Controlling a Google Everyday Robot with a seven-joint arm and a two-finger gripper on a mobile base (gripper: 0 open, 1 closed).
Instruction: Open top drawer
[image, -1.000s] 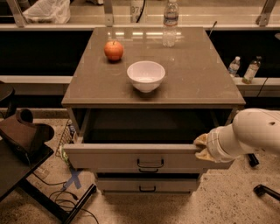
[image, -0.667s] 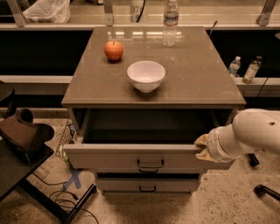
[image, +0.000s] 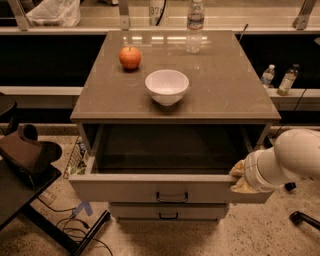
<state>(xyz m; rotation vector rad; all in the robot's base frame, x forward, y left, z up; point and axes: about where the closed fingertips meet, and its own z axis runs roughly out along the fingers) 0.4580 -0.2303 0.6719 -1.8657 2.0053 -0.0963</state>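
The top drawer of the grey-beige cabinet stands pulled far out, its broad dark interior showing empty. Its small black bar handle sits at the centre of the front. My gripper is at the drawer's right front corner, at the end of the white arm coming in from the right. It rests against the top edge of the drawer front. A narrower drawer with its own black handle sits shut below.
On the cabinet top stand a white bowl, an orange-red apple and a water bottle. A dark chair or stand is at the left, cables on the floor. Two bottles sit on a ledge at right.
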